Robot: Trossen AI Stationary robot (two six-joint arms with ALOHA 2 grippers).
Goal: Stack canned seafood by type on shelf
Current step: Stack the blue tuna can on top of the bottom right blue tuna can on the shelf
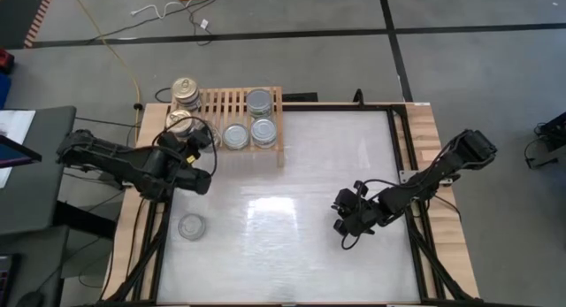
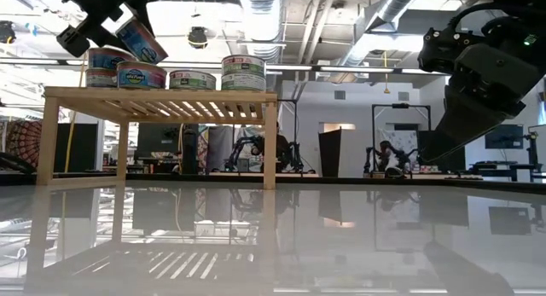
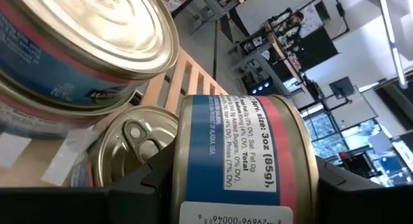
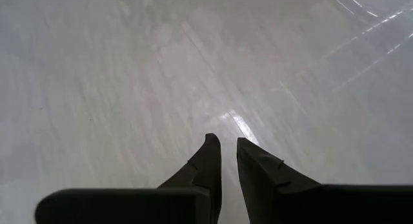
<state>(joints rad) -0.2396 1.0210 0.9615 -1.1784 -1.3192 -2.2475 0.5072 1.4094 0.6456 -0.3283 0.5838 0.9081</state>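
Left pincer [image 1: 200, 141] holding a tilted blue-and-pink can [image 3: 240, 161] over the left end of the shelf [image 1: 232, 101], at the table's [image 1: 292, 245] eleven o'clock.

The can is best levelled, then lowered squarely onto the gold pull-tab can [image 3: 132, 141] before release. A two-can stack [image 1: 186, 90] and three silver-topped cans [image 1: 259, 101] sit on the slats; one can [image 1: 192, 226] lies on the table at eight o'clock. Right pincer [image 4: 227, 161], nearly shut and empty, waits at four o'clock. Hidden: the held can's top, so its type is unclear.
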